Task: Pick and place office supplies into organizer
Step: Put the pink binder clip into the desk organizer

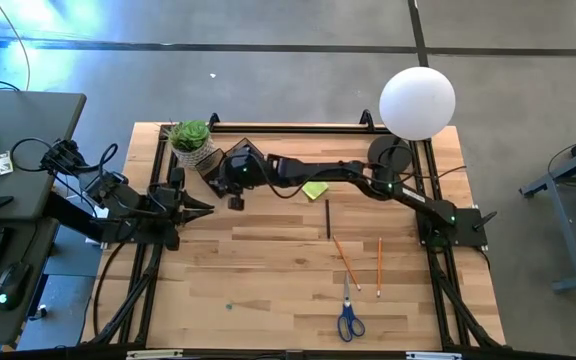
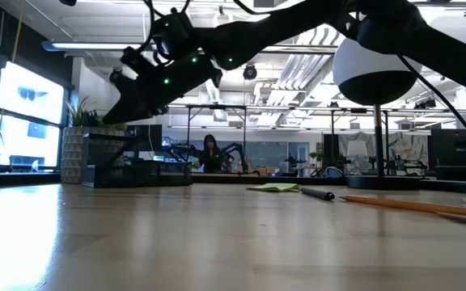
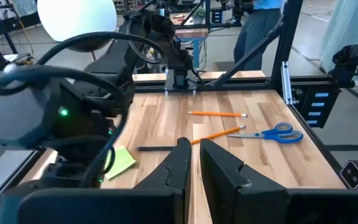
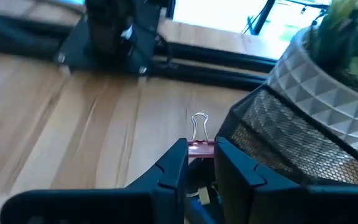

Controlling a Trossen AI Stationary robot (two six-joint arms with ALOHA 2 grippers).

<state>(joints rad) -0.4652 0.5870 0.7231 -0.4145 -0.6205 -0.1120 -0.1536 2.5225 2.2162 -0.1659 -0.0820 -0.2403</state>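
The right gripper (image 4: 201,163) was clamped on a small red binder clip (image 4: 199,148), its wire handle standing up between the fingertips. In the high view that gripper (image 1: 236,200) hung at about ten o'clock from the table's centre, just beside the organizer (image 4: 297,146), a dark mesh box with the potted plant (image 1: 191,137) in its white faceted pot close behind it. The right arm reached across from the three o'clock edge of the table (image 1: 268,270).

The left gripper (image 3: 191,163) had its fingers nearly together with nothing between them, and it rested near the nine o'clock edge (image 1: 203,209), pointing toward the centre.

The yellow-green sticky-note pad (image 1: 315,189) lay just in front of the right arm, toward twelve o'clock of centre. A dark pen (image 1: 328,218) lay below it near the centre. Two pencils (image 1: 346,262) lay toward four o'clock, and the blue-handled scissors (image 1: 349,318) lay beyond them toward five o'clock, near the front edge. The white globe lamp (image 1: 417,102) stood at the one o'clock corner.
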